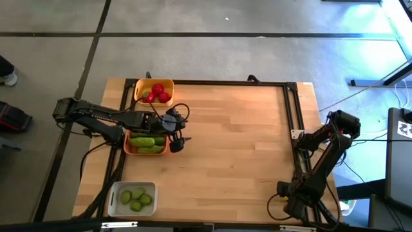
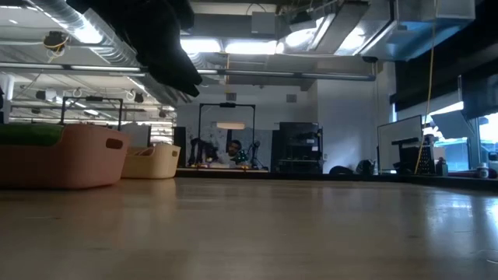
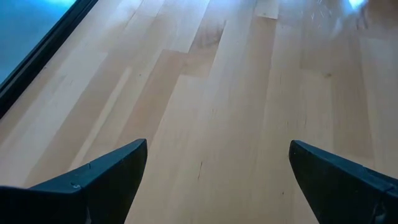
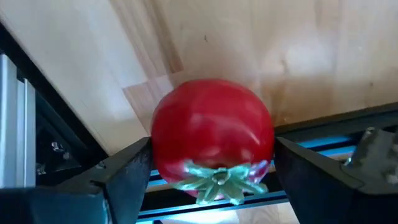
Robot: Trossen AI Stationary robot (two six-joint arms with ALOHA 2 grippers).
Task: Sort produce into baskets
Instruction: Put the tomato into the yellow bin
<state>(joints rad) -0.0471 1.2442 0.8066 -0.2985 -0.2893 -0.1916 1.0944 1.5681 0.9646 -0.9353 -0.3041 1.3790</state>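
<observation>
Pale wooden bench [image 1: 232, 142] is bare mid-surface; along its left edge sit the yellow plastic basket [image 1: 168, 85] with red tomato pieces [image 1: 158, 93], the orange plastic basket [image 1: 127, 145] with green cucumber pieces [image 1: 147, 142], and the white-grey plastic basket [image 1: 114, 193] with pale limes [image 1: 136, 198]. Sorting looks nearly done. Left claw [image 1: 178, 133] hangs just beside the orange basket, spread wide, empty. Right claw [image 4: 211, 168], at the bench's right edge, grips a round red tomato with green calyx [image 4: 212, 134]; next move likely calls for carrying it across to the yellow basket.
</observation>
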